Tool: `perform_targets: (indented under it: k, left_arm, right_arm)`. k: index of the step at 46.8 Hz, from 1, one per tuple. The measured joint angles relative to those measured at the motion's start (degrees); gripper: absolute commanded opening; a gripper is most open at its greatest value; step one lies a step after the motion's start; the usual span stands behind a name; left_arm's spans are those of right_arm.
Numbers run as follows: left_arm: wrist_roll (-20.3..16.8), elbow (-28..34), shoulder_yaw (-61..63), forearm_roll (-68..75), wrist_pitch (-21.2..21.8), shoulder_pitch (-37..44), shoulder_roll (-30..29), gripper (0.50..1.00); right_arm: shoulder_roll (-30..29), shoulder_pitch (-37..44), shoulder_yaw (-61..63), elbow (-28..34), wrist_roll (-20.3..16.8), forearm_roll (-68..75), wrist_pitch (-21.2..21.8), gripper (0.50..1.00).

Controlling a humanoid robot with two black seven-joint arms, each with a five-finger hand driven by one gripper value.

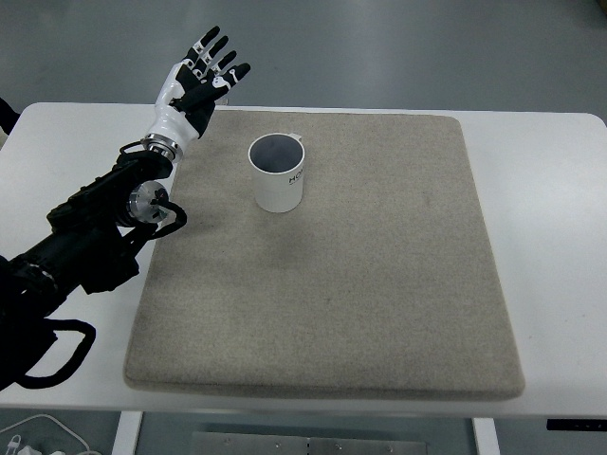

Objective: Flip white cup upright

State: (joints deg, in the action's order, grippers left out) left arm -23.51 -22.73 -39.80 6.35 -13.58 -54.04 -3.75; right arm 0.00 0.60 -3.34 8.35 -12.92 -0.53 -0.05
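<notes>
My left hand [201,81] is raised over the far left corner of the mat [379,313], fingers [220,57] spread wide and holding nothing, their tips pointing away from me past the table's [541,237] far edge. The cup [278,173] stands upright on the mat, mouth open to the camera, in the far left part of the mat. It sits to the right of my hand and a little nearer to me, close by but clearly apart, with bare mat between us. My forearm [104,227] runs in from the left edge, crossing the table's left strip and just reaching the mat's left border. The cup is white with a small dark print on its side, too small to read.
</notes>
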Motion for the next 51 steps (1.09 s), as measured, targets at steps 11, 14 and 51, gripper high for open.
perform_targets:
  k: [11, 14, 51]
  left_arm:
    - [12.86, 1.86, -0.05, -7.74, 2.63, -1.8, -0.4, 0.964]
    - [14.01, 2.12, -0.08, -8.86, 2.76, -2.02, -0.4, 0.964]
    - [12.85, 4.09, -2.59, -14.45, -2.68, -1.51, -0.4, 0.996]
  right_arm:
    - [0.0, 0.02, 0.0, 0.0, 0.0, 0.0, 0.05, 0.93]
    - [0.0, 0.02, 0.0, 0.0, 0.0, 0.0, 0.05, 0.93]
    - [0.0, 0.0, 0.0, 0.0, 0.0, 0.0, 0.06, 0.93]
